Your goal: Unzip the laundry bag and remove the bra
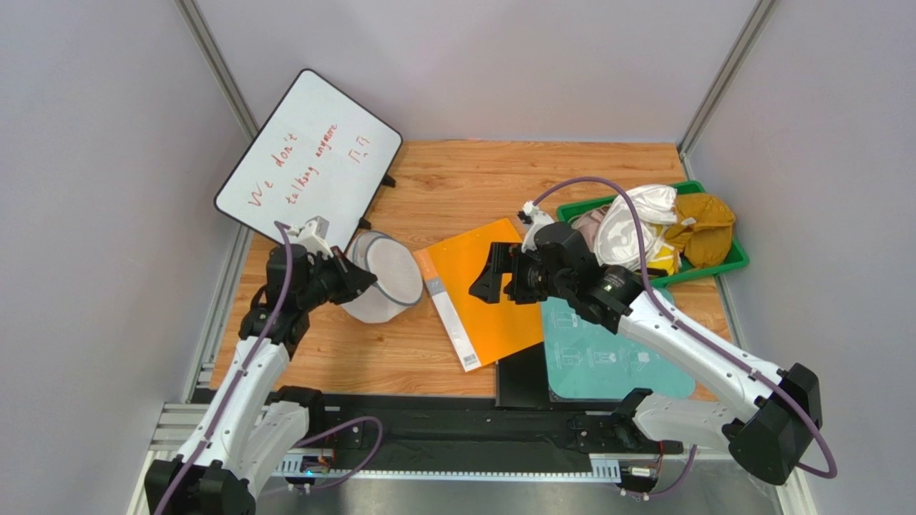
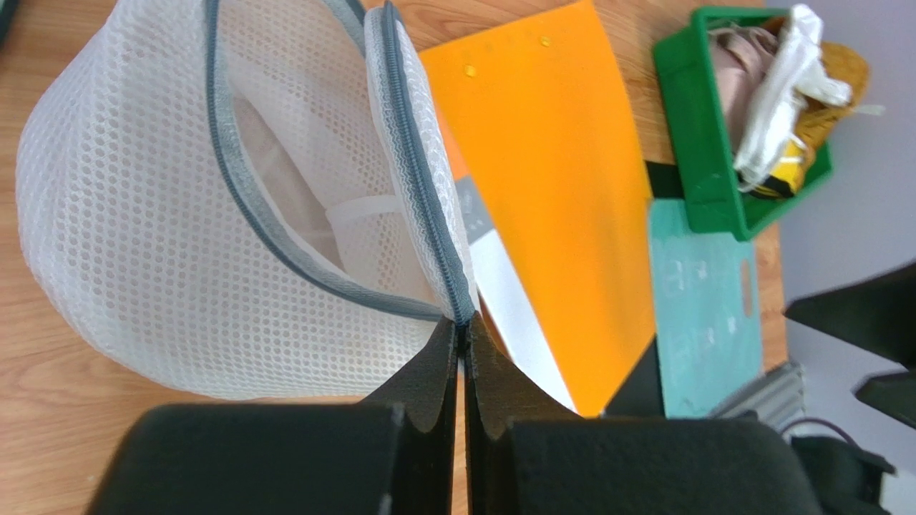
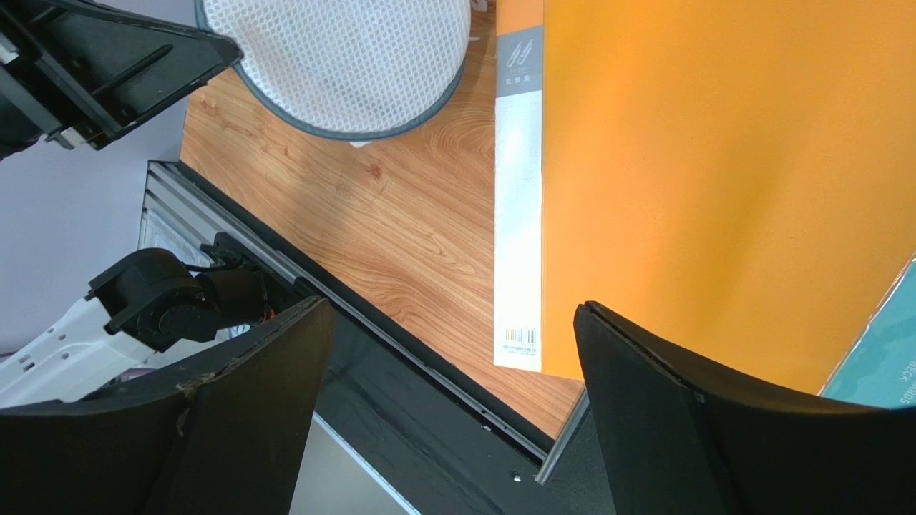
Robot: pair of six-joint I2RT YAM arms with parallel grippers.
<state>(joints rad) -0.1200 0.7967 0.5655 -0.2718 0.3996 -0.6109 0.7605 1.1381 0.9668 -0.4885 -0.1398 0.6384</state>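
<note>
**Two claws over the table: one clenched on the bag, one released**

One laundry bag (image 1: 382, 281) was seen standing upright at nine o'clock on the wooden table (image 1: 473, 177). Its grey zipper rim was parted, so that the round lid stood away from the mesh body. The left claw (image 2: 462, 327) was clenched on the zipper rim at the point where lid and body met. The right claw (image 1: 489, 284) was held released, jaws wide and gripping nothing, above the orange folder (image 1: 489, 338) at the table's centre, at three o'clock of the bag. The mustard-brown bra (image 1: 710, 231) was found well apart from the bag, in the green bin (image 1: 731, 265) at two o'clock, piled with white, pink and bright yellow fabrics. A whiteboard (image 1: 312, 156) was propped at eleven o'clock, and a teal mat (image 1: 602, 359) was laid at five o'clock.
</note>
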